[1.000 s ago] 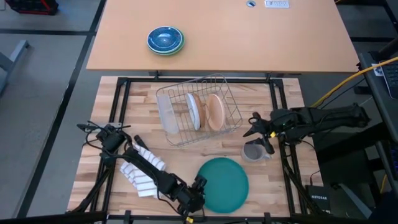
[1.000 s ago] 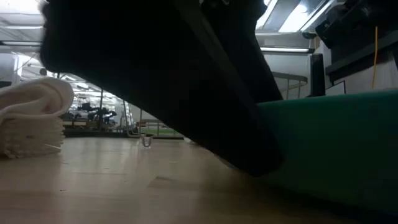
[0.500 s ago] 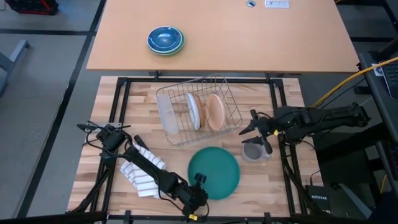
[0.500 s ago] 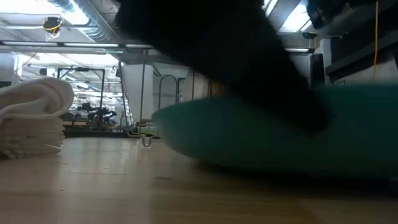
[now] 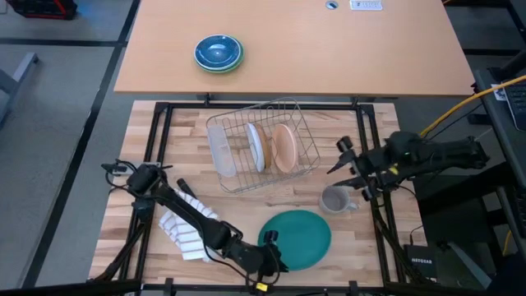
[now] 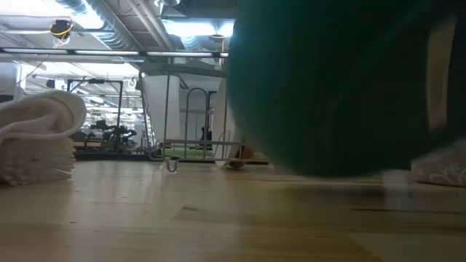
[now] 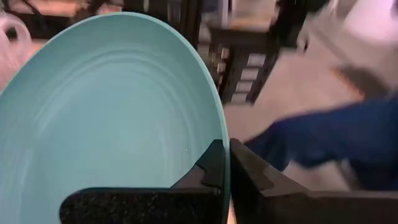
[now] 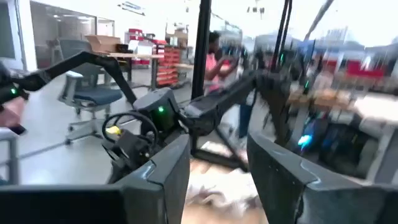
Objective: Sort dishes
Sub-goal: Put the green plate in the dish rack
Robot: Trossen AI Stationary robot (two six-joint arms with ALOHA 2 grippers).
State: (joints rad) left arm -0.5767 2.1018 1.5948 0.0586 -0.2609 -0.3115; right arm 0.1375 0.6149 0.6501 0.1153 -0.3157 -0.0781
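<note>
Green plate (image 5: 299,238) shifted right since a moment ago, left gripper (image 5: 269,249) now pinched tight on its near-left rim at the table's front; wire rack (image 5: 261,148) behind holds white plate (image 5: 256,147) and tan plate (image 5: 284,147) upright; right gripper (image 5: 345,163), fingers wide, hovers above grey mug (image 5: 334,200).

The large round dark green plate (image 5: 299,238) is being held tilted above the near edge of the wooden worktop (image 5: 353,238), its rim being pinched by the left pincer (image 5: 274,253), whose two fingers are pressing together on it; in the left wrist view its concave face (image 7: 106,106) is showing faint concentric rings. The small round white plate (image 5: 256,146) and the round tan wood-coloured plate (image 5: 284,147) are standing on edge, side by side, inside the wire dish rack (image 5: 226,182) further back on the worktop.
</note>
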